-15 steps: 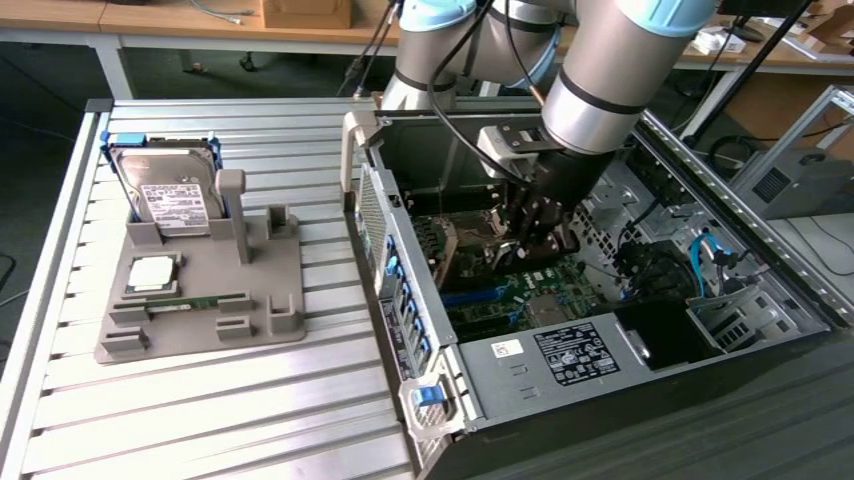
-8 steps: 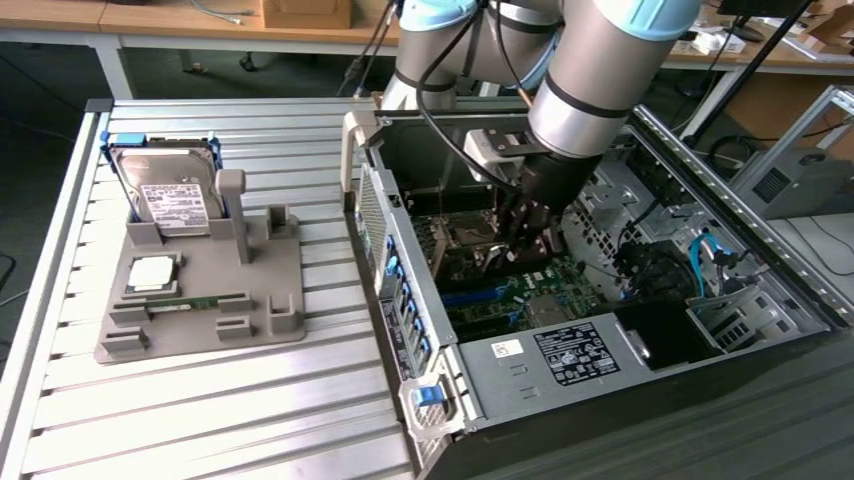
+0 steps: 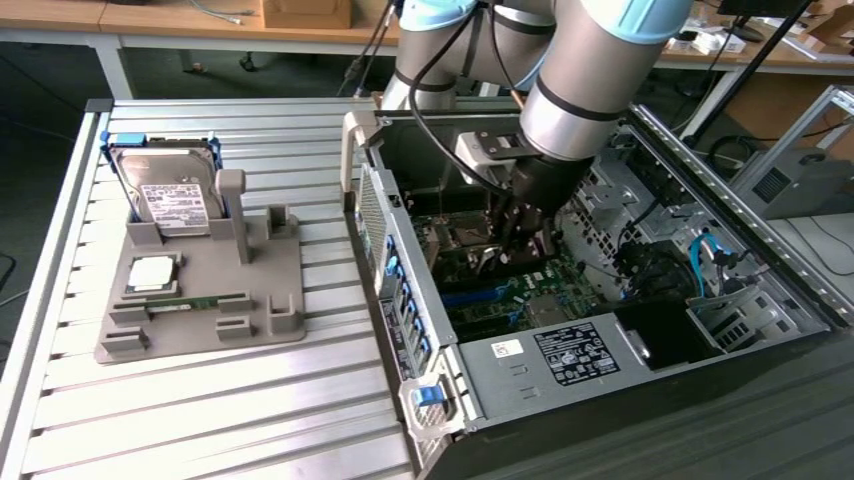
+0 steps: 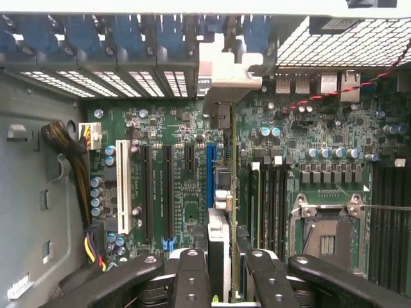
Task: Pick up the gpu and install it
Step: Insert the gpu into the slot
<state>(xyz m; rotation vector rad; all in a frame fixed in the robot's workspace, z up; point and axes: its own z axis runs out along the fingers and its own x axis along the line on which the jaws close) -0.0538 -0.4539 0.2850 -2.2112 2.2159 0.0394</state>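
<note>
GPU (image 4: 218, 247) stands on edge between my fingers, seen edge-on in the wrist view, with its silver bracket (image 4: 225, 70) up against the rear slot openings of the case (image 3: 400, 260). I judge the pick-up is done and I am in the install step: the card hangs inside the open case, over the motherboard (image 4: 186, 173), and its edge runs along the blue slot (image 4: 210, 170).

My gripper (image 4: 221, 273) is clamped narrowly on the card, the two inner fingers (image 4: 191, 276) pressing its flat faces. In the exterior view my gripper (image 3: 523, 240) reaches deep into the case, just above the board. I cannot tell whether the card's edge already touches the slot or hangs just clear of it.

As I judge it, this step calls for the card's connector to line up squarely with the blue slot along its whole length, the bracket to sit in the open rear bay and not on the blue clips (image 4: 167, 35), and the press to go straight into the board without tilt. A skewed card could jam on the slot wall.

Outside the case, on the slatted table (image 3: 200, 420), the grey fixture (image 3: 200, 300) holds a hard drive (image 3: 167, 195).
</note>
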